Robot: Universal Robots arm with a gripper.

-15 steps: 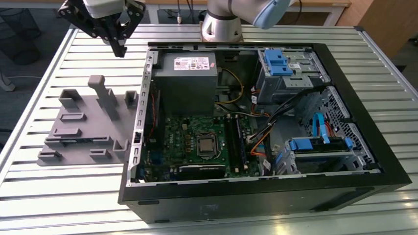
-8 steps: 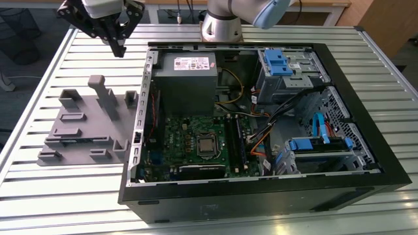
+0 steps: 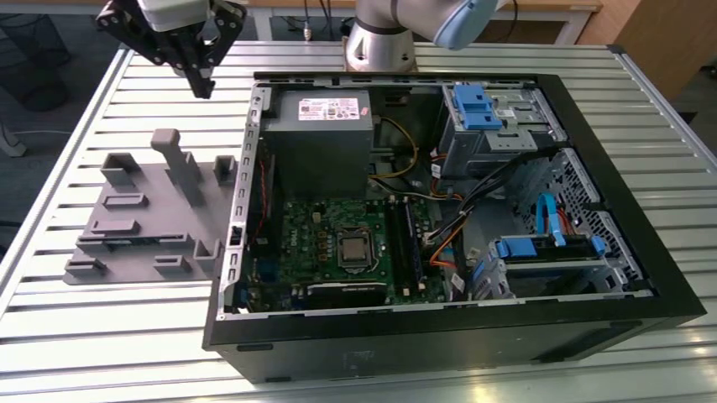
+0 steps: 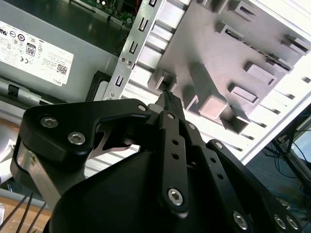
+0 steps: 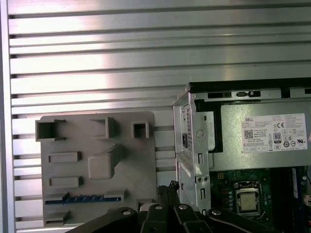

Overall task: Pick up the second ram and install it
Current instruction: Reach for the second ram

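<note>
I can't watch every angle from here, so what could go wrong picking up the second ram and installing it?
1. The second ram sits edge-on in a narrow slot of the grey fixture, while the pincer is shut and off to one side; a shut or misaligned approach could strike the stick or the raised blocks.
2. The case's metal wall stands close beside the fixture and could be clipped.
3. Cables near the memory slots might snag.
</note>
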